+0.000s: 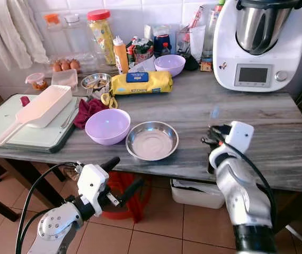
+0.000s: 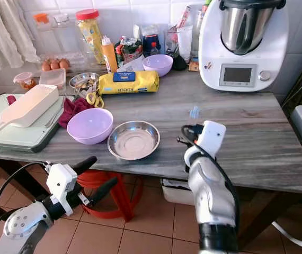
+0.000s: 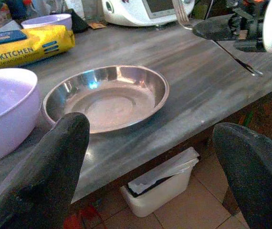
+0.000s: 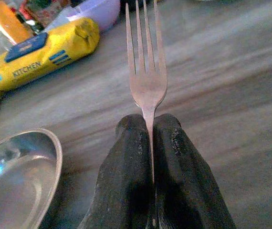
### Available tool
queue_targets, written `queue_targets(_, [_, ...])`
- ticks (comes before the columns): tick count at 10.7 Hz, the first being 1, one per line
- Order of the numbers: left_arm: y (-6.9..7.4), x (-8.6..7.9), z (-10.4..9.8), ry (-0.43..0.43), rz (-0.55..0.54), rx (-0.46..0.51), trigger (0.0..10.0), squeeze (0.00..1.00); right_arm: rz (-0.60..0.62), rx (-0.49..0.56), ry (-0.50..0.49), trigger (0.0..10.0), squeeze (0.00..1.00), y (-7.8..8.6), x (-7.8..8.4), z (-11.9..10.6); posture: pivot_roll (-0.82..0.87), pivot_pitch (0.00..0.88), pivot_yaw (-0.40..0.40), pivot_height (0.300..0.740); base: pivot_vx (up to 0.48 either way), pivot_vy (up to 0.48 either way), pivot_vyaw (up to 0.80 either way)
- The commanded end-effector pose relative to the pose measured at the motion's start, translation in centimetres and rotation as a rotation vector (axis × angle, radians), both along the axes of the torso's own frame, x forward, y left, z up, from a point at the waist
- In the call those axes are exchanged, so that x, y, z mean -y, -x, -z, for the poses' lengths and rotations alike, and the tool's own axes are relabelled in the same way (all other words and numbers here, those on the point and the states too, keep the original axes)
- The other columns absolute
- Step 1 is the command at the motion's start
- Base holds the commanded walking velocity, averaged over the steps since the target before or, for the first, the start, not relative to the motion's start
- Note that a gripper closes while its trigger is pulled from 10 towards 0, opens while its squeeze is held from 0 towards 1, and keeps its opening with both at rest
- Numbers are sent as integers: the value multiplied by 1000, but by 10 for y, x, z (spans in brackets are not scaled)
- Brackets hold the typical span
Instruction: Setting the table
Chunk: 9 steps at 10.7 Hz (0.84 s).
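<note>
Pinching a fork by its neck between pressed-together fingers, the right gripper hovers over the grey tabletop just right of the steel plate, tines pointing away, apparently so the fork can be laid beside the plate as a place setting. The left gripper hovers just in front of the tabletop edge, fingers spread and holding nothing. A lilac bowl sits left of the plate. Behind, the yellow pack reads "KITCHEN".
</note>
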State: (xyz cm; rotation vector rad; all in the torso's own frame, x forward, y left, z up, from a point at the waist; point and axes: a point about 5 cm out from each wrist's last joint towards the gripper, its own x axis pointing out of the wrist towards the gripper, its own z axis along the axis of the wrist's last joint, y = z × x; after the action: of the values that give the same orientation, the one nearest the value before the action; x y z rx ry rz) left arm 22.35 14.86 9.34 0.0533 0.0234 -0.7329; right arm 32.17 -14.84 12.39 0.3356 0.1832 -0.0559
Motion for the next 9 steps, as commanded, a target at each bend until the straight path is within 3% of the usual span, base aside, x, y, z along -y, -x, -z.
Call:
queue_targets(1, [-1,-2,1,-12,-2,3,10000,0,-6,-2,-31,10000,0,-5,-2,-3,-20,0,81,740,0,0,0])
queue_targets(5, [-2,-2,4,-12,6,3,10000,0,13,-67,-135,10000,0,-18,-8,5,-18,0,82,740,0,0,0])
queue_targets(9, [-3,0,3,-11,17,8,10000,0,-17,-140,-145,10000,0,-23,-18,17,-17,0,82,740,0,0,0])
